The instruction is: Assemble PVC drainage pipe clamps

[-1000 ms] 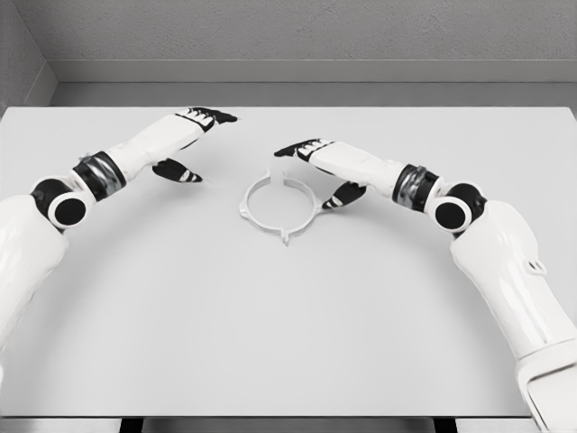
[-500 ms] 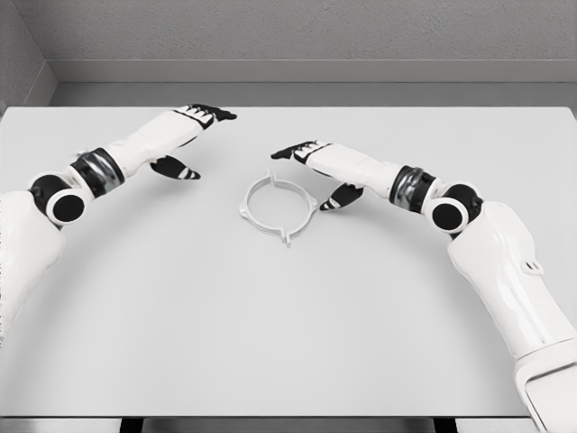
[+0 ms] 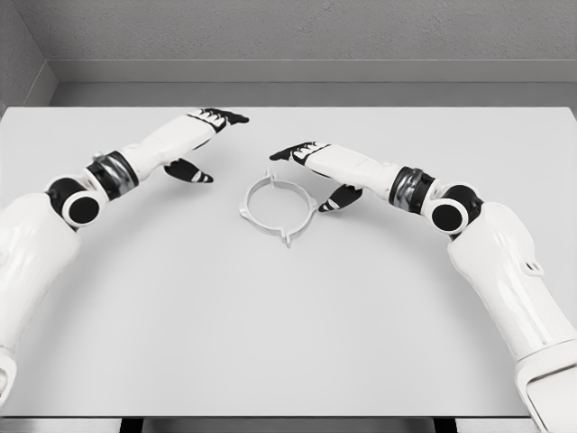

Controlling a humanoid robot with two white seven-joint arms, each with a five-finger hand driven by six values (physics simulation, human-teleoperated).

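- White plastic forms the pipe clamp (image 3: pixel 278 207), a thin ring with small tabs sticking out at its far, near, left and right sides; it lies flat on the counter (image 3: pixel 288 343), a little toward the far side of the middle.
- Nothing touches the clamp; both hands stand off from it, one on each side.
- To the right of the ring, the right hand (image 3: pixel 317 171) hovers close by, its black-tipped fingers (image 3: pixel 287 152) stretched out toward the far left and its thumb (image 3: pixel 341 199) hanging down just beside the ring's right tab; the hand is wide and holds nothing.
- To the left and farther off, the left hand (image 3: pixel 200 144) is likewise wide and empty, fingers (image 3: pixel 225 116) pointing right along the far part of the counter, thumb (image 3: pixel 191 172) dropped toward the surface.
- Both white arms reach in from the near corners, each with a black and metal wrist joint.
- Pale grey counter spreads all around, with a grey wall (image 3: pixel 288 36) behind its far edge.
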